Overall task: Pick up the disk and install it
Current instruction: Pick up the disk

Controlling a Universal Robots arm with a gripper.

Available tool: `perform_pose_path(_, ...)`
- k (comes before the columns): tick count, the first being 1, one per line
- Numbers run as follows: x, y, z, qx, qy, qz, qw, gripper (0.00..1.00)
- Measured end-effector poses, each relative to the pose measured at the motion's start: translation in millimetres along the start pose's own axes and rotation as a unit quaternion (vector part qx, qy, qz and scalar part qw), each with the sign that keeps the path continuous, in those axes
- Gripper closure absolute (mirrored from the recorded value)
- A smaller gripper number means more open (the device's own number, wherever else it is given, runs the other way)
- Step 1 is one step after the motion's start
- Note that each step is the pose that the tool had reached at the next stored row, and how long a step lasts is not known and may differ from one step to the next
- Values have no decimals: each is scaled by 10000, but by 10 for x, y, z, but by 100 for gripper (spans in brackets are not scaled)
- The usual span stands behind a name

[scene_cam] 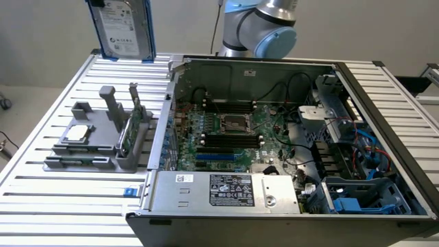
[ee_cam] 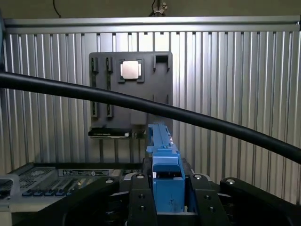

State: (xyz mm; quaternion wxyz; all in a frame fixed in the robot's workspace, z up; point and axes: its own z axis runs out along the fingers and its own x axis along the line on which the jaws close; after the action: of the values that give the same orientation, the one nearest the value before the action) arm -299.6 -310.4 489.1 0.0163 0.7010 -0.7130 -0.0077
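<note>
Clamping the disk [ee_cam: 164, 155] by its blue rail, the gripper [ee_cam: 167, 200] has its black fingers [ee_cam: 138, 202] pressed against it on both sides. In the exterior view the disk [scene_cam: 123, 25] hangs upright in the air above the table's [scene_cam: 55, 206] far edge, toward that view's left, label facing the camera. Below it on the table sits a grey holder [scene_cam: 92, 141] with a chip [scene_cam: 77, 133] lying flat and a green card [scene_cam: 133, 131] standing on edge. Just beside the holder, the open case [scene_cam: 274, 144] covers the table's middle, its side wall [scene_cam: 164, 128] standing between holder and motherboard [scene_cam: 233, 131]. A black cable [ee_cam: 141, 106] crosses in front of the holder in the wrist view.
</note>
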Motion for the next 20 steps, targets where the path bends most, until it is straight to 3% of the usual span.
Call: perform_pose_path(20, 227, -908, -151, -107, 2, -2, 9999, 67)
